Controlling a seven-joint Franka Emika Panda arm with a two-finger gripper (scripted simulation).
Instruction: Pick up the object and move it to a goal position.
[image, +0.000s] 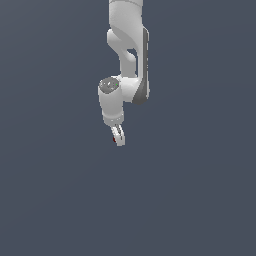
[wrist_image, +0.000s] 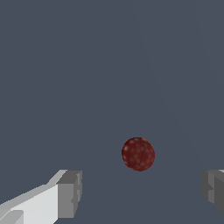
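The object (wrist_image: 138, 154) is a small dark red speckled ball lying on the flat grey-blue surface. In the wrist view it sits just beyond the line between my two grey fingertips (wrist_image: 70, 193), closer to the middle of the gap than to either pad and touching neither. My gripper (wrist_image: 141, 192) is open wide with nothing held. In the exterior view the white arm reaches down from the top, and the gripper (image: 118, 138) hangs low with the object (image: 114, 140) showing as a tiny red dot at the exterior view's left of the fingers.
The grey-blue surface (image: 190, 200) spreads evenly in every direction, with no other objects, edges or markers showing. The arm's white links (image: 127, 60) fill the upper middle of the exterior view.
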